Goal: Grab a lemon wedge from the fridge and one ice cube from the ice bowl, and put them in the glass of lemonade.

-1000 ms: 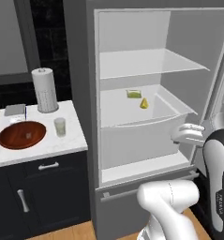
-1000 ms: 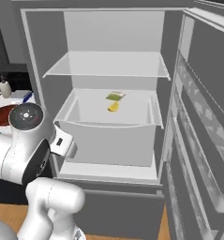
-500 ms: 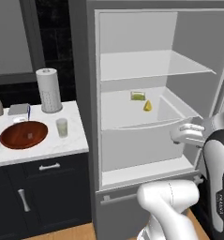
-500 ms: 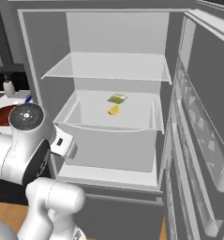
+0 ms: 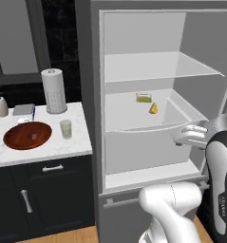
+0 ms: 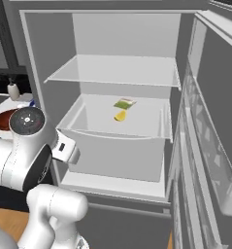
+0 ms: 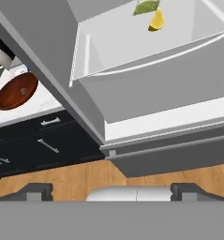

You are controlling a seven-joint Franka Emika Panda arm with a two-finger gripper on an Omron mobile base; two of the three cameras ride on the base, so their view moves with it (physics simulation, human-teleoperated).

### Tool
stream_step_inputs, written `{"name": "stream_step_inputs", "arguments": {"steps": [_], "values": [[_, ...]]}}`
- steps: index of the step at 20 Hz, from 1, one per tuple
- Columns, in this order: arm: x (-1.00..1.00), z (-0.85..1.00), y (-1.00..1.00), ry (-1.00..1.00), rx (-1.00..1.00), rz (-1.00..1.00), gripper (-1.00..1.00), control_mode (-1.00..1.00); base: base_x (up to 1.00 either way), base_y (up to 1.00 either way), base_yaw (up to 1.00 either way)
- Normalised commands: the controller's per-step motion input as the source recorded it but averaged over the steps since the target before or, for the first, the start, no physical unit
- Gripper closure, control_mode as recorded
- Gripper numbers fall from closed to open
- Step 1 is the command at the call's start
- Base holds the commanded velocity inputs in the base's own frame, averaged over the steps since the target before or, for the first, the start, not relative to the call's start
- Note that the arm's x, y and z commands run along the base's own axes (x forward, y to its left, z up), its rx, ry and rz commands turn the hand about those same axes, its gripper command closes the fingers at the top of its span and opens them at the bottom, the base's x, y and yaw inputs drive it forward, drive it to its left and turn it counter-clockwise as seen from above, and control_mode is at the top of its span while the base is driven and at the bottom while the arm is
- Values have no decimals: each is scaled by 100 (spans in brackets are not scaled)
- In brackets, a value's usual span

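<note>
Light was even and diffuse, brightest inside the fridge (image 5: 148, 118); left of it the backsplash stayed dark. Shadows were soft, glare none. Rendering looked slightly soft, with no edge distortion.

The fridge (image 6: 49, 58) stands open, white inside. A small yellow lemon wedge (image 6: 120, 115) lies on the clear shelf above the drawer, just beside a little green piece (image 6: 124, 103). Another clear shelf (image 6: 112, 73) sits above them. The brown ice bowl (image 6: 2, 119) peeks out at the left.
</note>
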Motion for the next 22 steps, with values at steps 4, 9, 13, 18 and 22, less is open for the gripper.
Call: {"name": "stream_step_inputs", "arguments": {"steps": [4, 9, 13, 18, 22], "values": [[7, 0, -9, 0, 0, 2, -100, -100, 23, -20, 7], [58, 0, -16, 0, 0, 0, -100, -100, 0, 0, 0], [95, 0, -25, 4, 0, -9, -100, -100, 0, 0, 0], [99, -12, 0, 6, -5, -19, -100, -100, 0, 0, 0], [64, -36, 0, 1, -5, -12, -100, -100, 0, 0, 0]]}}
